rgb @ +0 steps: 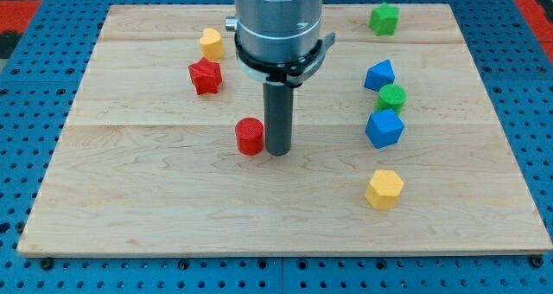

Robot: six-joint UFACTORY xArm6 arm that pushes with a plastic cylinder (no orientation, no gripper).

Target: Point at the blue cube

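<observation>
My tip [278, 152] has no fingers to open or close; it rests on the wooden board [130, 199] just right of a red cylinder [249, 136]. From the view's left sit a red star-shaped block [206, 76] below a yellow block [211, 43], then the cylinder and tip. Well to the right stand a blue wedge-like block [378, 74], a green cylinder [391, 97], the blue cube [384, 128] just below it, a yellow hexagonal block [384, 189] and, near the top, a green star-shaped block.

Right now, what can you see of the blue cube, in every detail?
The blue cube is a small solid block, plastic-looking with a ribbed surface, resting on the wooden board at the view's right. It sits slightly turned. The green cylinder stands just above it, seemingly touching. My tip is well to its left, beside the red cylinder.
</observation>
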